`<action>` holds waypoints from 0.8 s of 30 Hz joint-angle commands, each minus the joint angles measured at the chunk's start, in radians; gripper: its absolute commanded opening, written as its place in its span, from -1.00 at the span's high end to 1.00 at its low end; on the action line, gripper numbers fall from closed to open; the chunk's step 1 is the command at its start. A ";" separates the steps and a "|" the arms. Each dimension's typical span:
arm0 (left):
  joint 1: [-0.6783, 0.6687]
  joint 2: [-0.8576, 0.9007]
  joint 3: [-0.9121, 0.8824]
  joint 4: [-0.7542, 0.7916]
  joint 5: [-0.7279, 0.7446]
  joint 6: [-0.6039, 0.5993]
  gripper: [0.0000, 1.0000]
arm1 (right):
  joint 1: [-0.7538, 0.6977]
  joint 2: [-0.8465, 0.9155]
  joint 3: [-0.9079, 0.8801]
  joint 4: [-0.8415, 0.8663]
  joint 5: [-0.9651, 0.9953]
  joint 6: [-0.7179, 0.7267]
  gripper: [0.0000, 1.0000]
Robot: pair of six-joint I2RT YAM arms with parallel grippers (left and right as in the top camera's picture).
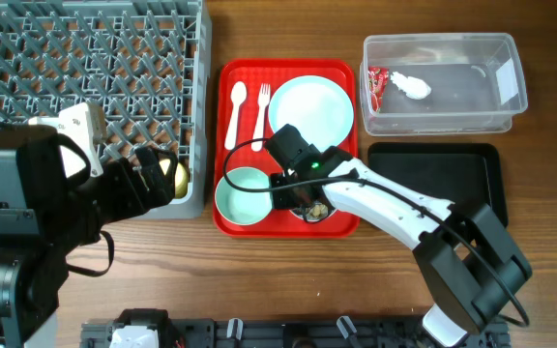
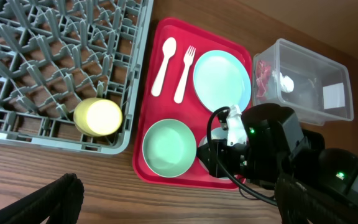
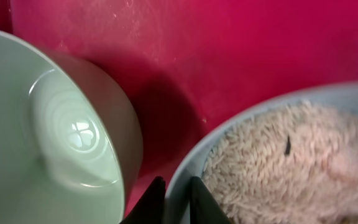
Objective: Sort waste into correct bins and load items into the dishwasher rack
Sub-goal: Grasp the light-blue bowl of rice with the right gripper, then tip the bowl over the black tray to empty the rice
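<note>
My right gripper (image 3: 178,199) is shut on the rim of a light-blue bowl (image 3: 194,155) holding beige rice-like crumbs (image 3: 278,162); one finger is inside the rim, the other outside. That bowl (image 1: 314,213) sits on the red tray's front right, mostly hidden under the right gripper (image 1: 303,198). An empty light-blue bowl (image 1: 244,195) stands just left of it. The plate (image 1: 311,111), spoon (image 1: 235,111) and fork (image 1: 259,111) lie on the tray's far half. The yellow-green cup (image 1: 175,180) rests in the grey rack (image 1: 85,58). My left gripper (image 2: 173,208) hangs open and holds nothing.
The red tray (image 1: 222,145) lies between the rack and the bins. The clear tub (image 1: 491,58) at the back right holds a red wrapper (image 1: 375,82) and a white napkin (image 1: 412,86). The black tray (image 1: 443,179) lies in front of it, beside my right arm.
</note>
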 commanded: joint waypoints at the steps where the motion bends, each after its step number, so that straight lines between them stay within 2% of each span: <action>1: -0.001 -0.002 0.007 0.002 0.019 0.016 -1.00 | -0.001 0.016 -0.008 -0.002 0.006 0.010 0.81; 4: -0.001 -0.002 0.007 0.002 0.019 0.016 -1.00 | -0.001 0.018 -0.008 -0.048 0.138 0.060 0.91; 6: -0.001 -0.002 0.007 0.002 0.019 0.016 -1.00 | -0.001 0.018 -0.008 -0.071 0.178 0.075 0.91; 12: -0.001 -0.002 0.007 0.002 0.019 0.016 -1.00 | -0.002 -0.038 0.042 -0.141 0.175 0.038 0.92; 17: -0.001 -0.002 0.007 0.002 0.019 0.016 -1.00 | -0.019 -0.194 0.118 -0.197 0.147 0.025 0.91; 20: -0.001 -0.002 0.007 0.002 0.019 0.016 -1.00 | -0.091 -0.303 0.121 -0.216 0.082 0.022 0.91; 24: -0.001 -0.002 0.007 0.002 0.019 0.016 -1.00 | -0.181 -0.344 0.121 -0.277 0.040 -0.036 0.91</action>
